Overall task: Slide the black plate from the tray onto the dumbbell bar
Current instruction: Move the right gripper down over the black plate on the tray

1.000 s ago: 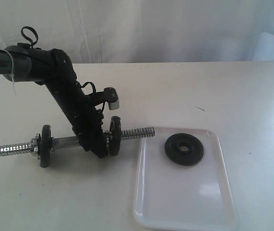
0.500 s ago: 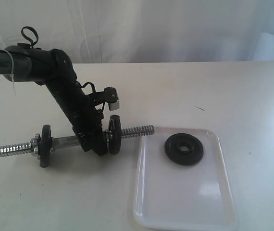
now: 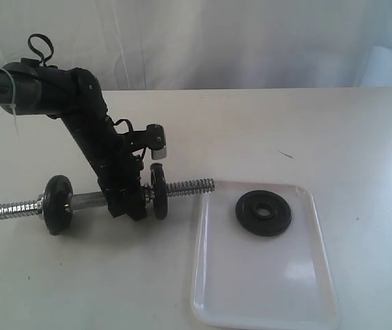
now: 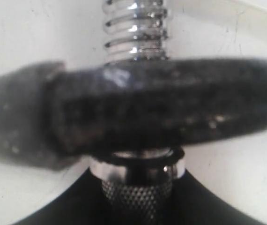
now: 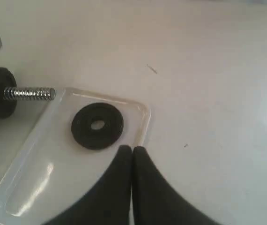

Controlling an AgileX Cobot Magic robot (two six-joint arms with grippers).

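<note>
- The black plate [image 3: 263,214] lies flat in the tray [image 3: 251,282], near the tray's far end, with its centre hole facing up.
- The white tray rests on the pale surface [image 3: 320,130].
- The dumbbell bar [image 3: 89,200] lies level beside the tray, its threaded tip just at the tray's corner.
- The bar carries a mounted disc [image 3: 57,204] and a second mounted disc [image 3: 158,193].
- The left claw [image 3: 127,206] is clamped on the bar's middle, between the two discs.
- The right claw [image 5: 132,149] has its fingers pressed together, holding nothing, and is high up, off to the right of the tray.
</note>
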